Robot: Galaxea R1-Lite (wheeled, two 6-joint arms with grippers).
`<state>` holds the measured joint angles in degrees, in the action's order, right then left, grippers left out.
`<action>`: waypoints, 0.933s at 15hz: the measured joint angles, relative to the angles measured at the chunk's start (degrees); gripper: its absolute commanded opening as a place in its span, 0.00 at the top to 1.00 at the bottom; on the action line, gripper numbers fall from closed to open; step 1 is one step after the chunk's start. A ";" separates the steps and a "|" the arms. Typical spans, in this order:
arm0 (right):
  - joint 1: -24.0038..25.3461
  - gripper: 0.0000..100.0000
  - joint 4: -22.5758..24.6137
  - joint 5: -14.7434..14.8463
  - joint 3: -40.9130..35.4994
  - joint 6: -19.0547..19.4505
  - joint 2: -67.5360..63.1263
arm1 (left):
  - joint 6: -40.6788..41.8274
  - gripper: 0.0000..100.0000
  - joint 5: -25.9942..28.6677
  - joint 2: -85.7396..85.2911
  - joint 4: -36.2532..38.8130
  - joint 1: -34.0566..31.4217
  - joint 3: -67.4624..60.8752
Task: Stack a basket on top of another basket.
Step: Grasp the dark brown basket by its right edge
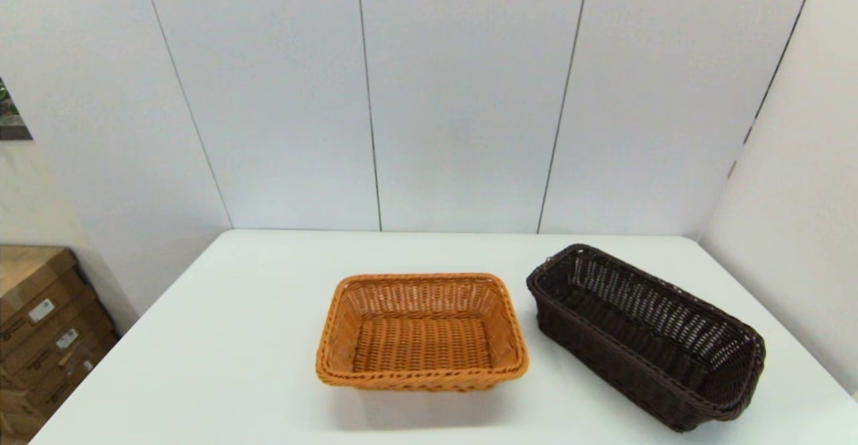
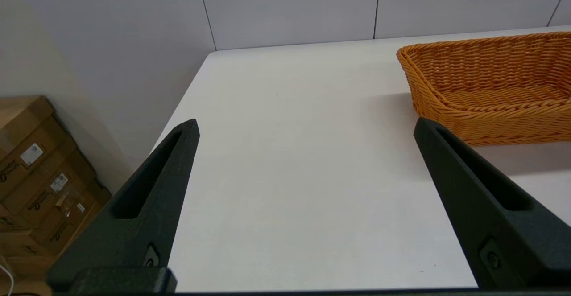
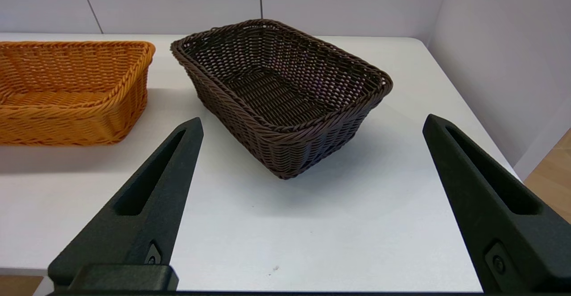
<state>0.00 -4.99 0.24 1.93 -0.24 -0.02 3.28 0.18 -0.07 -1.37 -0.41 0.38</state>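
Head view: dark brown basket (image 1: 647,338) sits at the table's (image 1: 221,351) right, orange-tan basket (image 1: 422,331) centre, apart. Left wrist view: left gripper (image 2: 305,126) spread wide, empty, near the orange-tan basket. Right wrist view: right gripper (image 3: 312,124) spread wide before the dark basket; probably light and stiff, best pinched at its braided rim.
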 measured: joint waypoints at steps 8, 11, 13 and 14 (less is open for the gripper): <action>0.00 0.00 0.04 0.02 0.00 0.00 0.00 | -1.16 0.00 -0.09 0.00 1.10 0.04 -0.28; 0.00 0.00 0.06 0.02 0.00 -0.02 0.00 | -0.85 0.00 -0.11 0.00 1.10 0.06 -0.35; 0.00 0.00 0.04 0.02 0.00 0.00 0.00 | -1.24 0.00 -0.23 0.00 1.23 0.04 -0.38; 0.00 0.00 0.02 0.02 0.00 0.02 0.00 | -1.35 0.00 -0.21 0.00 1.23 0.04 -0.38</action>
<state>0.00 -4.96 0.27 1.93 -0.22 -0.02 1.93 -0.02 -0.07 -0.13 -0.38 0.00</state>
